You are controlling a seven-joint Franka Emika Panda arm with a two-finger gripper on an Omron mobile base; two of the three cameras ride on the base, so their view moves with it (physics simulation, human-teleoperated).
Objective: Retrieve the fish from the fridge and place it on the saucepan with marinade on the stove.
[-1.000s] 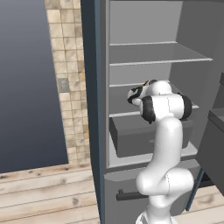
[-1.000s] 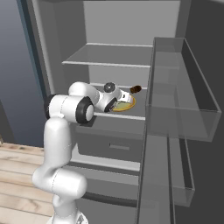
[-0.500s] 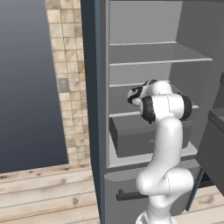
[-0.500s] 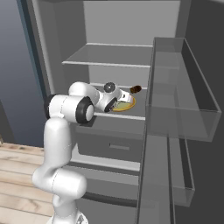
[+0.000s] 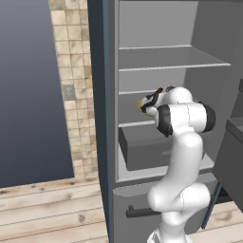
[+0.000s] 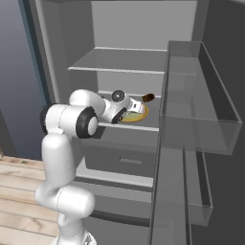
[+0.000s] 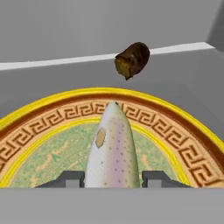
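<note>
With our end effector (image 7: 112, 179) pinching the fish (image 7: 112, 151) on its plate (image 7: 183, 135) (brown lump (image 7: 132, 59) at one o'clock), next we lift it clear of the fridge (image 6: 119, 60).

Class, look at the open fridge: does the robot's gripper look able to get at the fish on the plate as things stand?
Probably yes. The fridge door is open, and the gripper is already on the shelf over the plate. Its jaws sit either side of the fish, seemingly closed on it. The small dark lump lies behind, clear of the way.
</note>
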